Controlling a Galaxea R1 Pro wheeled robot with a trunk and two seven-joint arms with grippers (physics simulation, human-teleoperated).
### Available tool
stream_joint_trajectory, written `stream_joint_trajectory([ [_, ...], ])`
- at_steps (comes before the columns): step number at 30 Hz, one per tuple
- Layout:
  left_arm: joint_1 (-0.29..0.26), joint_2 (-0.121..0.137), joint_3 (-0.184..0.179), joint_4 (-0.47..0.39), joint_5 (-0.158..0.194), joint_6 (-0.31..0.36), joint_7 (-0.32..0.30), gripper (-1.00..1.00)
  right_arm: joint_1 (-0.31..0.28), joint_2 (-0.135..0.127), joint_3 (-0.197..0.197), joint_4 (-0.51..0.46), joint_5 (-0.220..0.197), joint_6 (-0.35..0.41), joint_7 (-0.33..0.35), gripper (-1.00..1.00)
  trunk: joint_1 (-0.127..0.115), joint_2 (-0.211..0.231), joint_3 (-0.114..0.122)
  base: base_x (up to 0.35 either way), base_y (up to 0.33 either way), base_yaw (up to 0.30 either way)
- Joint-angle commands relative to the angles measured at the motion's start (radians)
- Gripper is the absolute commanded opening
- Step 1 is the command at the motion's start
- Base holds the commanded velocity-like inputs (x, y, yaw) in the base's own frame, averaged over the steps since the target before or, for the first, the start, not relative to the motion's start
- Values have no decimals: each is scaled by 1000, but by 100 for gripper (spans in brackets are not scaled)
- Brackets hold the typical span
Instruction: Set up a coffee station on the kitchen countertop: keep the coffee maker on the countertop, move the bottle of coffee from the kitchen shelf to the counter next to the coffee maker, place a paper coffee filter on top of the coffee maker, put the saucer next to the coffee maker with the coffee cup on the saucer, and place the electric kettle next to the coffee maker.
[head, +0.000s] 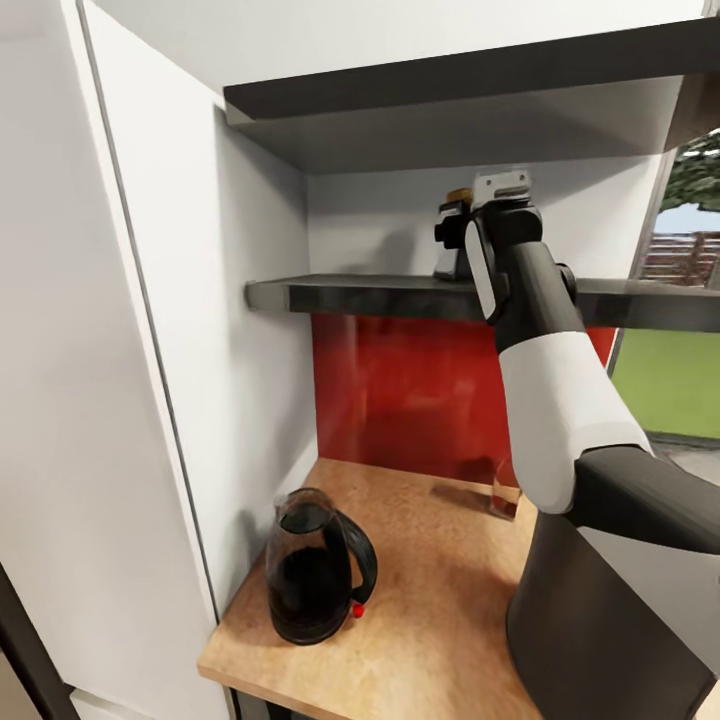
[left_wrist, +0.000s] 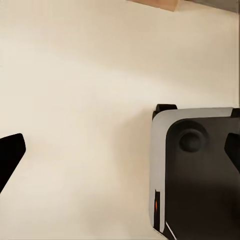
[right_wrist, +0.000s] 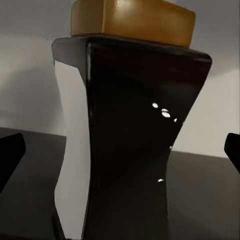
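Note:
The bottle of coffee (right_wrist: 125, 135), dark with a yellow-gold cap, stands upright on the kitchen shelf (head: 380, 296). My right gripper (right_wrist: 120, 155) is open, one fingertip (right_wrist: 11, 160) on each side of the bottle and well apart from it. In the head view my raised right arm covers most of the bottle, leaving its cap (head: 459, 195) showing. The electric kettle (head: 315, 575) stands on the kitchen countertop (head: 430, 610) near its left front corner. My left gripper (left_wrist: 120, 155) hangs open over pale floor with nothing in it.
A thicker upper shelf (head: 450, 85) hangs close above the lower one. A tall white panel (head: 150, 350) walls the left side. A red backsplash (head: 410, 390) runs behind the counter, where a small clear glass item (head: 503, 490) stands. My base (left_wrist: 195, 180) is beside the left gripper.

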Motion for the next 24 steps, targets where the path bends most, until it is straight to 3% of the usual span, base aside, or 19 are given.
stream_joint_trajectory([
  [1, 0, 0, 1, 1, 5, -2, -6, 100, 2, 0, 0, 0, 3, 4, -1, 100, 1, -1, 0, 175, -112, 0],
  [16, 0, 0, 1, 2, 5, -1, -6, 100, 16, 0, 0, -2, 1, 4, -1, 100, 1, -1, 0, 18, -10, 0],
  [24, 0, 0, 1, 2, 5, -1, -6, 100, 16, 0, 0, -3, 2, 4, -1, 100, 1, -1, 0, 130, 34, 0],
])
